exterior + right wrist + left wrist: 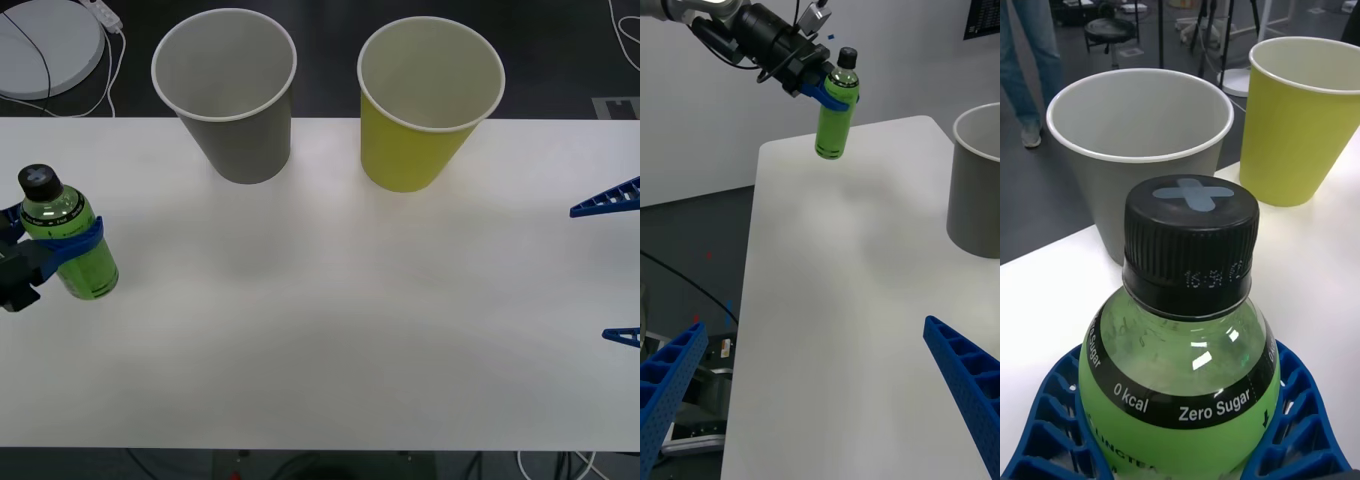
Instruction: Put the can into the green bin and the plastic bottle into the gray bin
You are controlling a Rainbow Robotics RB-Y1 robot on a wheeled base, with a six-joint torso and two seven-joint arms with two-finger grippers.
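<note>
Front view: left gripper, fingers clamped on the small green translucent plastic bottle, holds it above the tabletop's left edge; it must clear the tapered gray paper bin's rim; right gripper fingers apart.

**Where Everything Sits**

We find the gray bin and the green bin side by side at the table's far edge, gray on the left. The plastic bottle hangs above the table's left edge (clear of the surface), well apart from both bins.
</note>
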